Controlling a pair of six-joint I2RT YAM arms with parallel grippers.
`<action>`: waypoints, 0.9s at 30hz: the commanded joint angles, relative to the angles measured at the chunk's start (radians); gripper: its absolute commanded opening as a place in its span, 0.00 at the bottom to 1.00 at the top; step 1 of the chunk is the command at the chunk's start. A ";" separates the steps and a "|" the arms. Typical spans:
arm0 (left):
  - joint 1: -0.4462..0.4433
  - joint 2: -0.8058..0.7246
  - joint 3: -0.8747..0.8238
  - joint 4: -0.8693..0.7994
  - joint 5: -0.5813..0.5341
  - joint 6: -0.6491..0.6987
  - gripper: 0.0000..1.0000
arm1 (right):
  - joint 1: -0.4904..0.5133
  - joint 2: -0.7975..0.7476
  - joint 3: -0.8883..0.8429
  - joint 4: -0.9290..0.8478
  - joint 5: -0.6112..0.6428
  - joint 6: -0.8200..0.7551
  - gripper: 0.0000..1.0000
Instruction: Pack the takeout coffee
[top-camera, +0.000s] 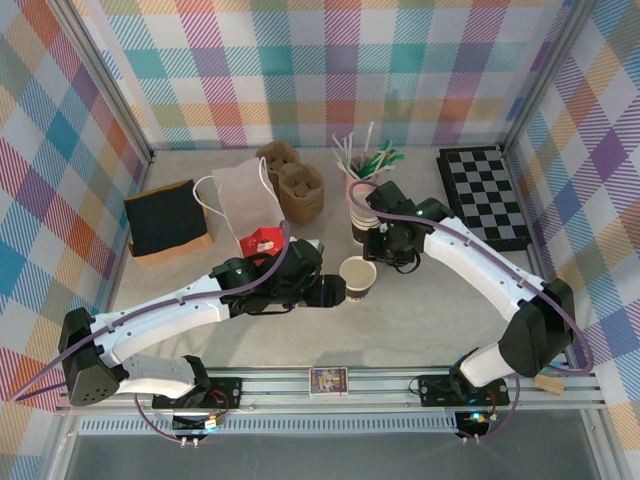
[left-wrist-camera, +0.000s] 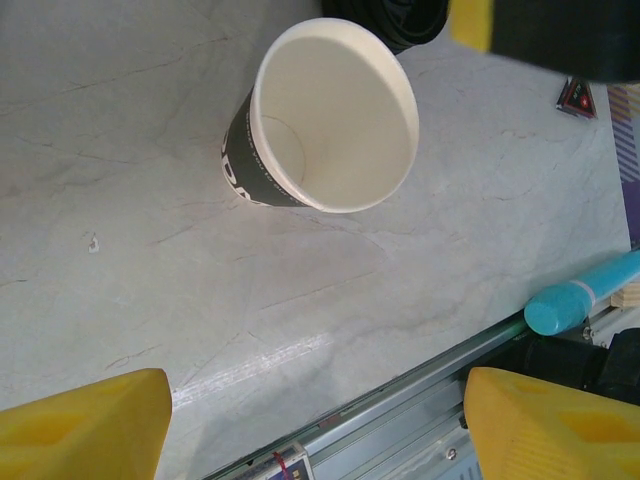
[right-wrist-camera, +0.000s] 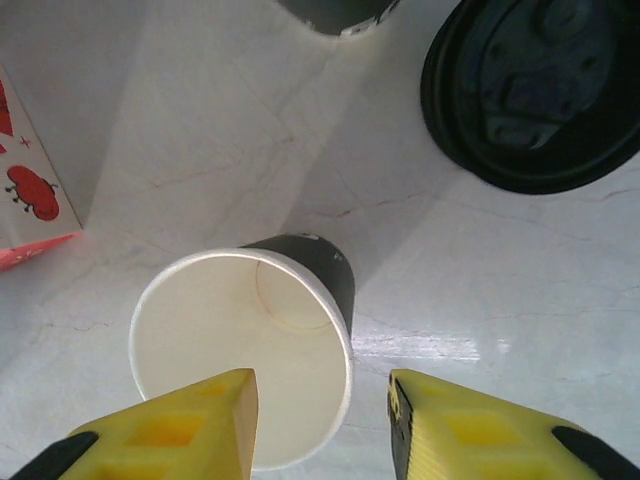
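The takeout coffee cup (top-camera: 358, 277) is a white paper cup with a dark band, standing upright mid-table with its top open and no lid on it. A loose black lid (right-wrist-camera: 535, 90) lies on the table beyond it. My right gripper (right-wrist-camera: 320, 385) hangs over the cup (right-wrist-camera: 245, 350), open: one yellow finger is over the cup's mouth, the other outside its rim, neither pressing on the rim. My left gripper (left-wrist-camera: 315, 400) is wide open with bare table between its fingers. That cup (left-wrist-camera: 330, 115) stands a little ahead of it. From above, the left gripper (top-camera: 330, 290) sits just left of the cup.
A stack of paper cups with straws (top-camera: 362, 205) stands behind the right wrist. A red carton (top-camera: 262, 242), a white bag (top-camera: 245, 195) and brown cup carriers (top-camera: 295, 180) sit at the back left. A checkerboard (top-camera: 490, 195) lies at the right. The metal rail (top-camera: 330, 382) bounds the near edge.
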 joint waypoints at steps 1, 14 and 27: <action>0.017 -0.023 -0.012 0.001 0.002 0.010 0.77 | -0.018 -0.025 0.049 -0.115 0.108 -0.005 0.38; 0.036 -0.037 -0.029 0.001 0.018 0.016 0.77 | -0.099 0.112 0.060 -0.045 0.130 -0.088 0.33; 0.065 -0.055 -0.035 -0.013 0.021 0.014 0.77 | -0.114 0.254 0.131 0.009 0.141 -0.120 0.39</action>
